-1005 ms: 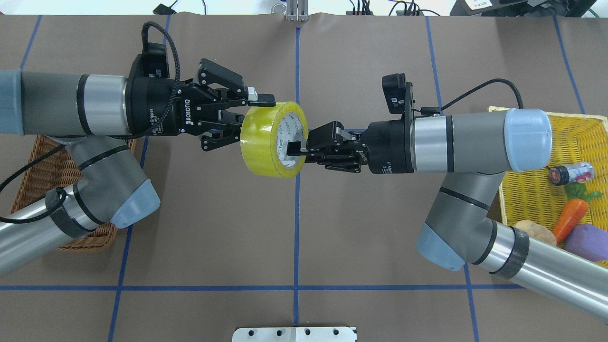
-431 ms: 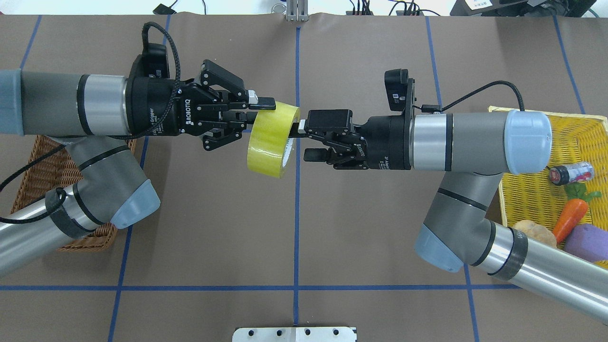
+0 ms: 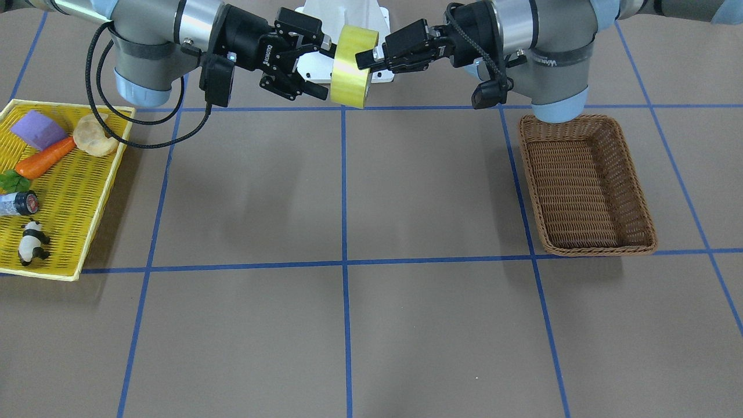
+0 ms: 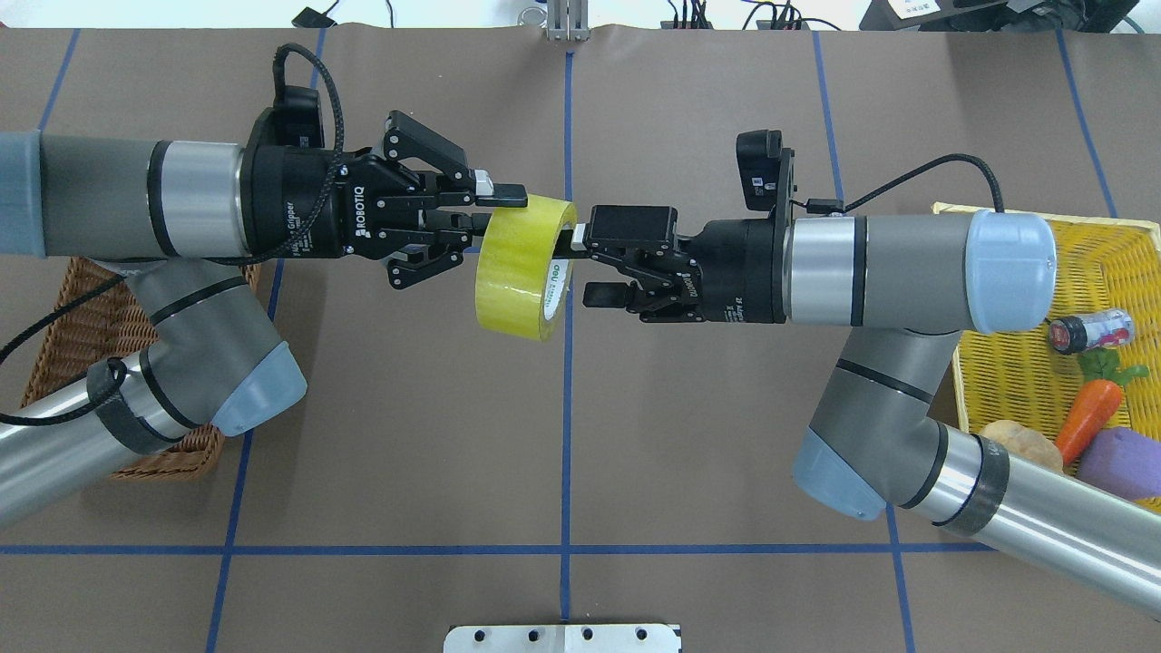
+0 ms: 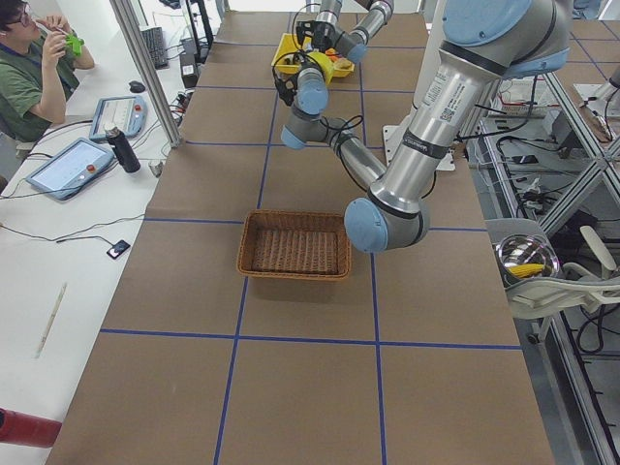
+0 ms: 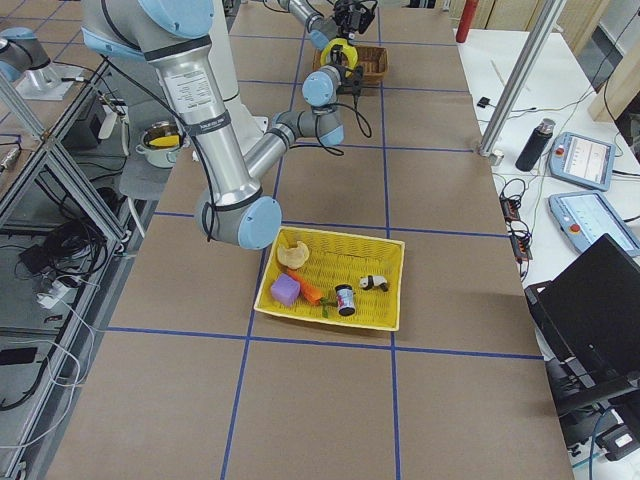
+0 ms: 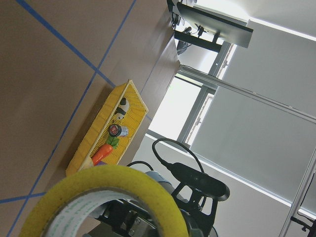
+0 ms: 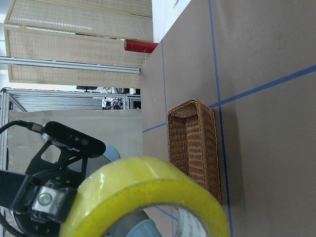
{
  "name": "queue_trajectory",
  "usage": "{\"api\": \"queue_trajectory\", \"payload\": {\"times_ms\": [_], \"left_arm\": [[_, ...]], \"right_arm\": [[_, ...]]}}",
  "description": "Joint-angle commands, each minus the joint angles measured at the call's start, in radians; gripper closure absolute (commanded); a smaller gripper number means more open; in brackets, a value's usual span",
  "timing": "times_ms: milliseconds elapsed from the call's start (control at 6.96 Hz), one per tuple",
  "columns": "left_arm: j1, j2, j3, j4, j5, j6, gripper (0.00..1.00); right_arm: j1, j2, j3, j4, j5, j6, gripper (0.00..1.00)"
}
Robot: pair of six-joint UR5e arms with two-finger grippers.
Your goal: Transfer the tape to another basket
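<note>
The yellow tape (image 4: 519, 269) hangs tilted in the air over the table's middle; it also shows in the front view (image 3: 353, 68). My left gripper (image 4: 497, 207) is shut on the tape's upper rim, with one finger over the rim and one under it. My right gripper (image 4: 586, 269) is open just right of the roll, its upper fingertip close to the core's edge. The roll fills the bottom of the left wrist view (image 7: 108, 192) and the right wrist view (image 8: 148, 192). The brown wicker basket (image 3: 583, 186) lies empty under my left arm (image 4: 91, 313).
A flat yellow mesh tray (image 3: 69, 197) on my right side (image 4: 1102, 263) holds a carrot (image 3: 43, 159), a purple block (image 3: 38, 129), a panda figure (image 3: 32, 244), a small bottle and a bread-like lump. An operator sits at the far left of the left side view (image 5: 29, 68).
My right gripper has opened and let go of the tape's wall. The roll has tilted, and now hangs from my left gripper, which has closed on its rim.
</note>
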Motion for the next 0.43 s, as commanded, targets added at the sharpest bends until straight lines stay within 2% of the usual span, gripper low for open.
{"api": "queue_trajectory", "payload": {"times_ms": [0, 287], "left_arm": [[-0.003, 0.002, 0.001, 0.0, 0.0, -0.005, 1.0], [-0.006, 0.002, 0.001, 0.008, 0.002, -0.005, 1.0]], "right_arm": [[0.003, -0.019, 0.009, 0.004, 0.011, -0.003, 0.0], [0.037, -0.085, 0.007, -0.001, 0.082, -0.046, 0.0]]}}
